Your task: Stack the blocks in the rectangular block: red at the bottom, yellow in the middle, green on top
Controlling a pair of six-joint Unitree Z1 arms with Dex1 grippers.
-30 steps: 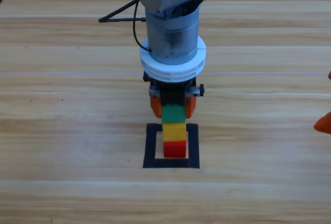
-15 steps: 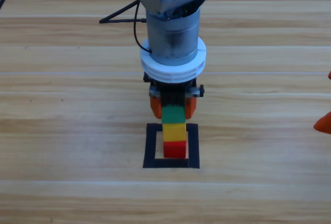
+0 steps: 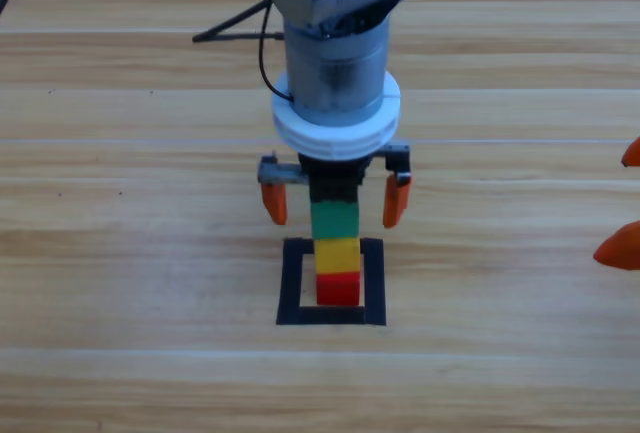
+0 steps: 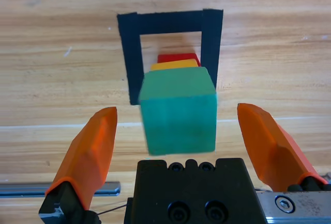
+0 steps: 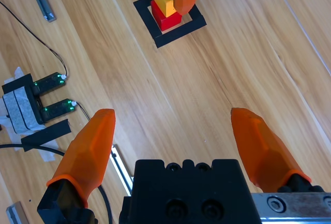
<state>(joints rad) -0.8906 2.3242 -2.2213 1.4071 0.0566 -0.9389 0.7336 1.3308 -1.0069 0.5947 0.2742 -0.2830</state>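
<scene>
Teal-green plain cube (image 3: 334, 221) tops the small yellow cube (image 3: 337, 254) and small red cube (image 3: 338, 288) inside the black tape square outline (image 3: 291, 283), left gripper (image 3: 335, 198) jaws wide either side, not touching; right gripper (image 3: 625, 203) spread wide at the table's right edge.

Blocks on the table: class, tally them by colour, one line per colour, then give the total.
Red block: 1
Yellow block: 1
Green block: 1
Total: 3 blocks, stacked inside the black tape square.
</scene>
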